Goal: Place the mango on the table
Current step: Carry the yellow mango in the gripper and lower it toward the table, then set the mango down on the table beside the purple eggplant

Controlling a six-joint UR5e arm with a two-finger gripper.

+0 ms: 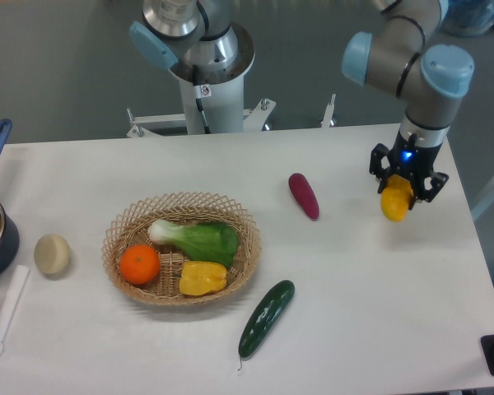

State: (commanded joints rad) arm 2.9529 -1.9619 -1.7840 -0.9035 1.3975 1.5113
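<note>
While gripped, mango point(395, 204) looks smooth yellow w/ orange tinge.

A white table point(379, 313) bears a wicker basket point(119, 226), purple vegetable point(304, 196), cucumber point(266, 318) and pale round item point(52, 253).

Smooth yellow mango point(396, 203) with orange-tinged end, over large flat white rectangular table point(370, 296).

Clamped between the 2 black fingers of the gripper point(405, 183), long axis roughly upright, lower rounded end poking out beneath the fingers. Upper part hidden by the gripper body. Positioned above the table's far right area, near the right edge; contact with the white surface impossible to judge. Table seen with rounded corners, spanning nearly the whole view.
</note>
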